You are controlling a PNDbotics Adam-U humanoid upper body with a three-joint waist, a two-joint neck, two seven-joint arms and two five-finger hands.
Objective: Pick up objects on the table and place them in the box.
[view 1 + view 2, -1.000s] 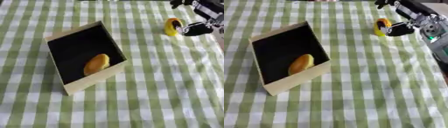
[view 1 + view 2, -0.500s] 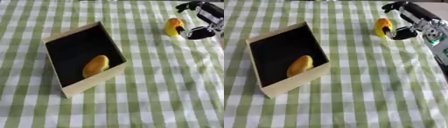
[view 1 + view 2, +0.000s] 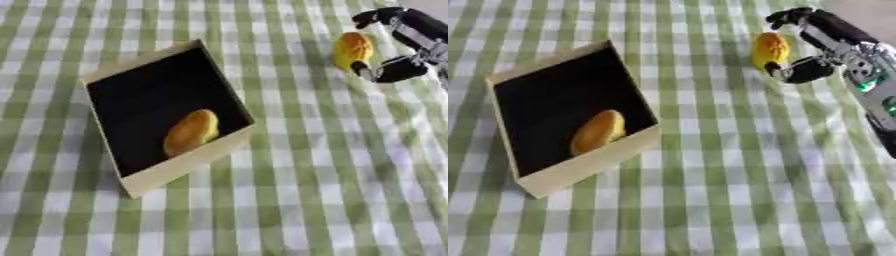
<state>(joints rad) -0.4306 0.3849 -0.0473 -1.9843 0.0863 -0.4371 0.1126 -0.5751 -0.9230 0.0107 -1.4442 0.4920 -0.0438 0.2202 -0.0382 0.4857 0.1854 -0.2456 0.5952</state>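
Box half filled, one piece to go

Tablecloth (image 3: 289, 200) shows green checks. The box (image 3: 188, 167) holds one yellow-orange item (image 3: 191, 132). The right hand (image 3: 811, 45) has fingers and thumb spread around the yellow object (image 3: 769, 49), far right, not yet gripped. Left hand unseen.

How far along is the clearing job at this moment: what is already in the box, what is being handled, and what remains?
One orange-yellow oval object already lies inside the box. A second yellow object sits on the cloth at the far right, with the right hand around it, fingers above and thumb below; whether it is gripped is unclear. It is not lifted yet. Left: grasp, carry, drop in the box. No other loose objects show.
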